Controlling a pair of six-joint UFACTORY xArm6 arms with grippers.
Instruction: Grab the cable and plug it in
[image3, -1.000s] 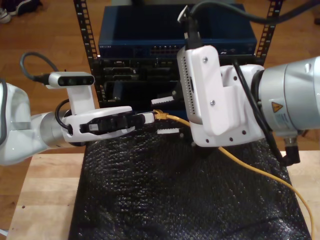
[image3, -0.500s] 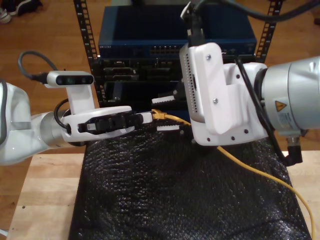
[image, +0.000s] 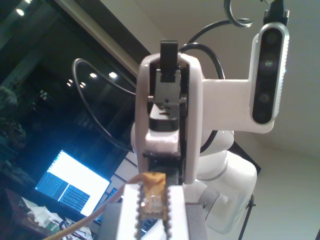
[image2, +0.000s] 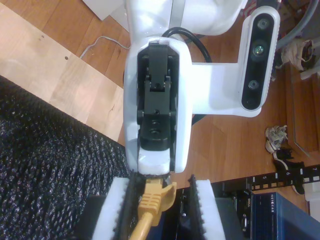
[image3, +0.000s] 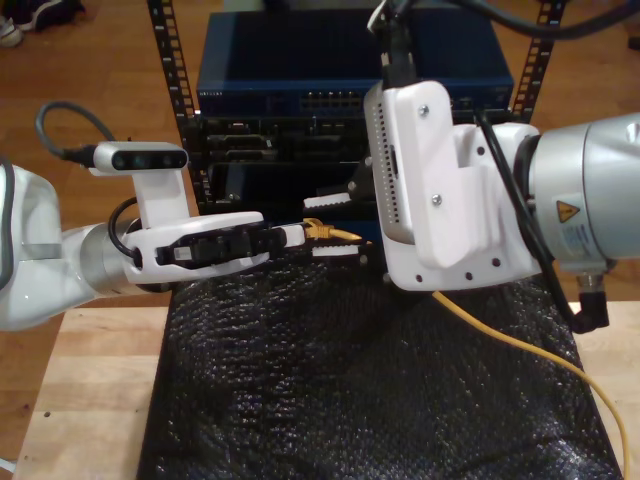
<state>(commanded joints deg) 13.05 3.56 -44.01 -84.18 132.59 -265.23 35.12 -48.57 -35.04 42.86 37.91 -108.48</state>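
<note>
The cable (image3: 520, 345) is thin and yellow-orange, running from the exterior view's lower right across the black mat up to its plug (image3: 317, 228). My first gripper (image3: 304, 233), on the arm at the exterior view's left, is shut on the plug (image: 152, 201), whose clear-yellowish body sits between its white pads. My second gripper (image3: 334, 224), on the large arm at the exterior view's right, faces it. Its toothed pads (image2: 116, 212) stand open on either side of the cable's yellow boot (image2: 152, 199), just behind the plug.
A rack stands behind the grippers with a blue network switch (image3: 350, 70) and its row of ports (image3: 330, 100). A black bubble-wrap mat (image3: 350, 390) covers the wooden table (image3: 90, 380). Thick black arm cables (image3: 530, 260) hang by the second arm.
The second arm has shifted slightly up, and its lower finger has come closer to the cable. The first arm and the plug have stayed put.
</note>
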